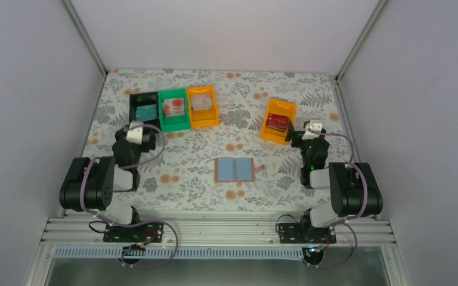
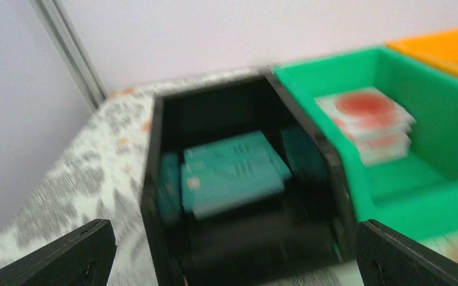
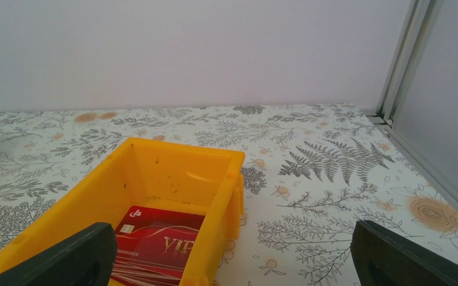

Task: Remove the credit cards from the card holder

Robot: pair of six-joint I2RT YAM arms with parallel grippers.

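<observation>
Upper left in the overhead view, the left gripper (image 2: 229,253), jaws wide and empty, faces a black plastic bin (image 2: 155,179) of teal-blue credit cards (image 2: 229,173). Mid-frame, the thin brownish-pink folding card holder (image 1: 234,170) lies open and flat, with free room all round. Its cards are likely light, stiff and slick, best pinched at an exposed edge. At right, the right gripper (image 3: 232,256), equally wide and empty, overlooks a dark red card (image 3: 161,244) in an orange bin (image 3: 173,167).

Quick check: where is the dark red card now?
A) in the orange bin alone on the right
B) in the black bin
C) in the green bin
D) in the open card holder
A: the dark red card lies in the lone orange bin by the right arm; the black bin holds only teal cards.
</observation>
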